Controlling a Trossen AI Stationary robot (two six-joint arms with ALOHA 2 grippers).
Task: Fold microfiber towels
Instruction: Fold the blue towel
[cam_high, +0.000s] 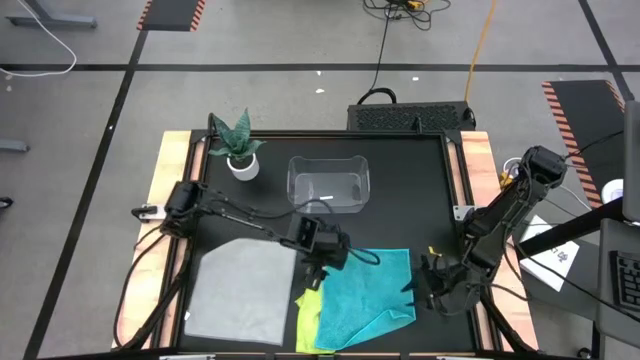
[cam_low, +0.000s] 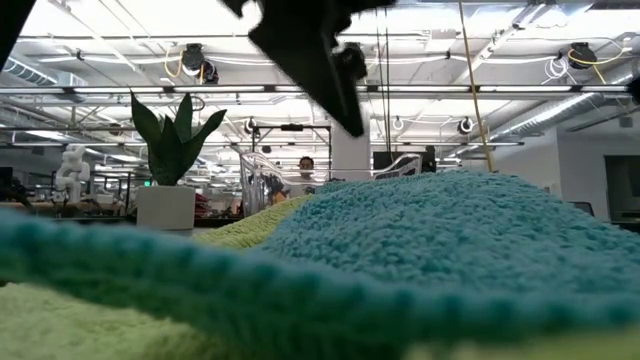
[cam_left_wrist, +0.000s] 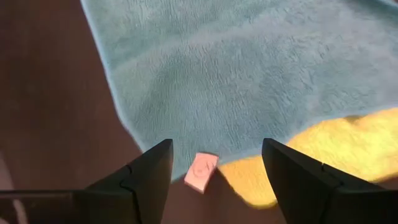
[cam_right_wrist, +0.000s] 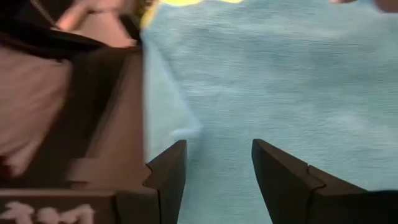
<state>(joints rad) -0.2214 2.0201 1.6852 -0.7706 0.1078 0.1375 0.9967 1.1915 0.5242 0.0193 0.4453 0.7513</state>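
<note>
Closest to us, the teal towel (cam_high: 370, 290) lies on the yellow-green towel (cam_high: 309, 322) (a label peeks out), beside the grey towel (cam_high: 240, 293). We see the left gripper (cam_high: 316, 268) at its left edge, the right gripper (cam_high: 425, 285) at its right; both spread, holding nothing.

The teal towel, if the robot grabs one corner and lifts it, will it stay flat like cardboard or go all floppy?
Probably floppy. The teal towel already lies rumpled, with one corner turned over, so it likely bends easily. Its fuzzy pile looks grippy, not slippery. It overlaps the yellow-green towel, so lifting it might drag that along. Both the left gripper and right gripper are open beside it.
</note>
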